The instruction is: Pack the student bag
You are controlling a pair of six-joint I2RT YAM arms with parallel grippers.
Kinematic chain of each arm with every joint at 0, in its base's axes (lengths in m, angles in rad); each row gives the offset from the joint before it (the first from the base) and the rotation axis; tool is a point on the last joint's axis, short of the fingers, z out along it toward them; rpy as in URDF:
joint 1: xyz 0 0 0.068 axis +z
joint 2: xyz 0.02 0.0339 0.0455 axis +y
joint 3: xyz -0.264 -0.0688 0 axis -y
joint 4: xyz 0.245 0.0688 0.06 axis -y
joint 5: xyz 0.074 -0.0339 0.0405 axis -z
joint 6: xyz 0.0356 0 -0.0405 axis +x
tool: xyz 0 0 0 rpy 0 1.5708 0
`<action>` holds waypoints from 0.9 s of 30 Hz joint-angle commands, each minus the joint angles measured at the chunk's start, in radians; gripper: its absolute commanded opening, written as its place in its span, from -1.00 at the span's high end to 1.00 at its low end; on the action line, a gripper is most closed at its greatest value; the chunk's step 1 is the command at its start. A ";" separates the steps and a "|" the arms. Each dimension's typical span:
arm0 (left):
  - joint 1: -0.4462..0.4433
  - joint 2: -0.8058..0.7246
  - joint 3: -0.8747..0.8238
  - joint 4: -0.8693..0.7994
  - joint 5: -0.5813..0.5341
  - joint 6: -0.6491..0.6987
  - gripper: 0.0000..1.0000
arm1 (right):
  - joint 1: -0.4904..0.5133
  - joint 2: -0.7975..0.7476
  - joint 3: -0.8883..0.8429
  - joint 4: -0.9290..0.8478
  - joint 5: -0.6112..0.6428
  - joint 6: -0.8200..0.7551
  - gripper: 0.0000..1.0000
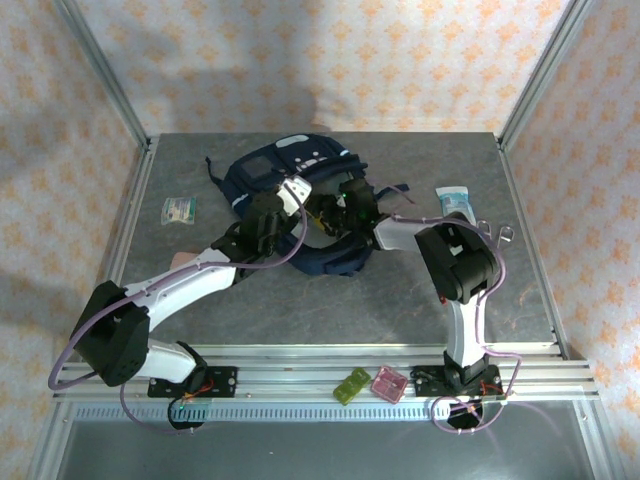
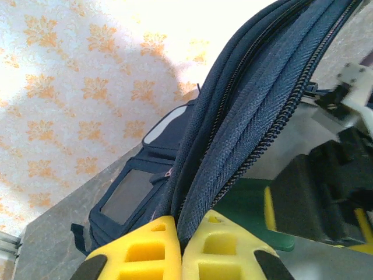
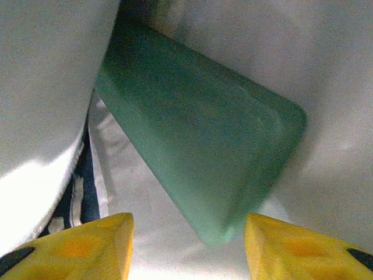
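While clamping student bag (image 1: pixel 265 170), left arm (image 1: pixel 190 280) lies outstretched.

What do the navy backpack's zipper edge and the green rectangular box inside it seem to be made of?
Zipper edge of the navy-blue fabric backpack: woven textile, matte, with herringbone weave and dark zipper teeth. Green rectangular box: probably plastic, smooth and slightly frosted, with rounded moulded corners.

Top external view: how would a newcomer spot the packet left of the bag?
Find the student bag, the navy backpack. Left of it, near the table edge, lies a small packet. It is greenish and rectangular; the tube right of the bag is white and teal.
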 commanded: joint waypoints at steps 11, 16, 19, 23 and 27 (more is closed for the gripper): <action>-0.042 -0.014 0.029 0.105 -0.011 -0.111 1.00 | 0.067 0.075 0.159 -0.033 -0.009 -0.103 0.17; -0.042 -0.001 0.047 0.048 -0.013 -0.157 1.00 | 0.068 -0.148 -0.057 -0.179 0.061 -0.234 0.01; -0.046 -0.001 0.044 0.038 0.000 -0.189 1.00 | 0.070 -0.333 -0.228 -0.224 0.122 -0.291 -0.01; -0.070 0.004 0.055 -0.016 0.013 -0.242 0.55 | 0.070 -0.579 -0.411 -0.294 0.227 -0.339 -0.03; -0.098 0.001 0.074 -0.107 0.009 -0.344 0.11 | 0.069 -0.782 -0.528 -0.345 0.278 -0.361 -0.05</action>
